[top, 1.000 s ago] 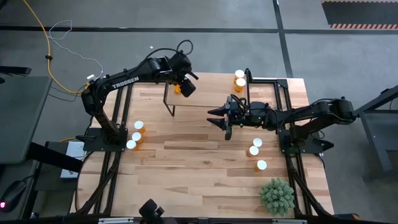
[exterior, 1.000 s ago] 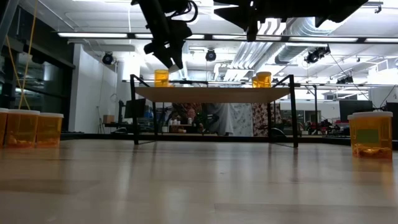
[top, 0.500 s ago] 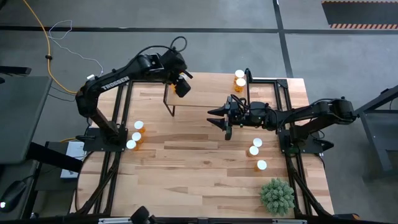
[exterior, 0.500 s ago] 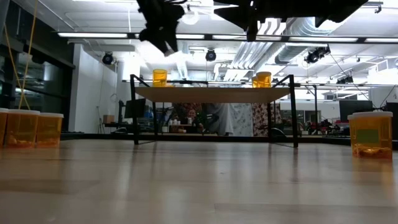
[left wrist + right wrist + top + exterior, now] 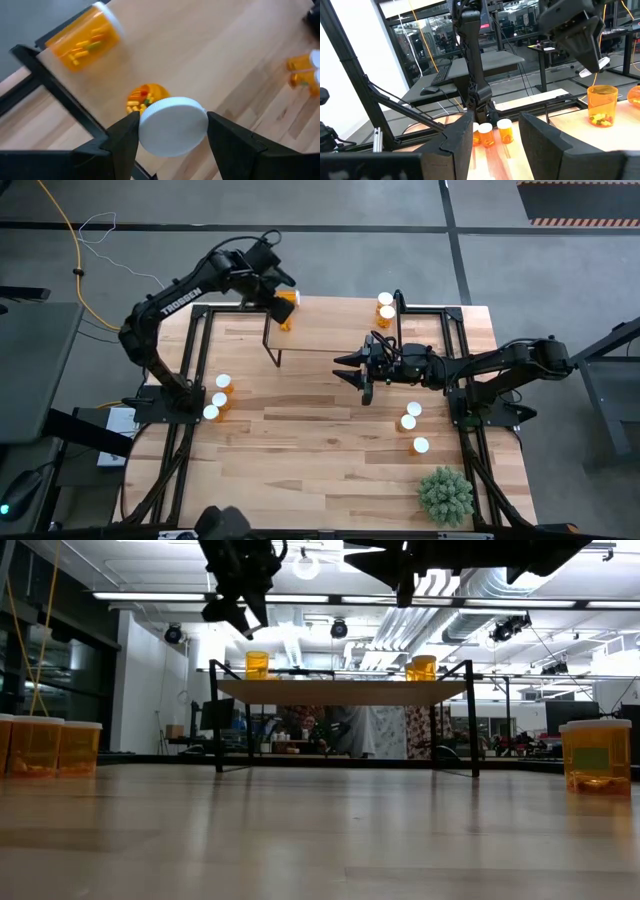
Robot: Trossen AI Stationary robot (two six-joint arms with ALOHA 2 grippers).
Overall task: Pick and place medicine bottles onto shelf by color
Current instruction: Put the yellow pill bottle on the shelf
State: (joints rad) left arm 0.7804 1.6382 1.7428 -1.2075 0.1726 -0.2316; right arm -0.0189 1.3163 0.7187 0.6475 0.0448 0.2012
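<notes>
High view: three white-capped orange medicine bottles [image 5: 218,398] stand by the left arm, three more by the right arm, and two at the shelf [image 5: 335,340] end. The right gripper [image 5: 358,376] hovers spread and empty.

Left wrist view: the left gripper [image 5: 172,127] clamps a round white cap [image 5: 173,125] above an uncapped bottle [image 5: 146,96] of pills.

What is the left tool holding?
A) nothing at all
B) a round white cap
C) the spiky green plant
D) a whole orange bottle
B: the left wrist view shows the left tool pinching a white cap between its fingers, above an open bottle with its pills showing.
</notes>
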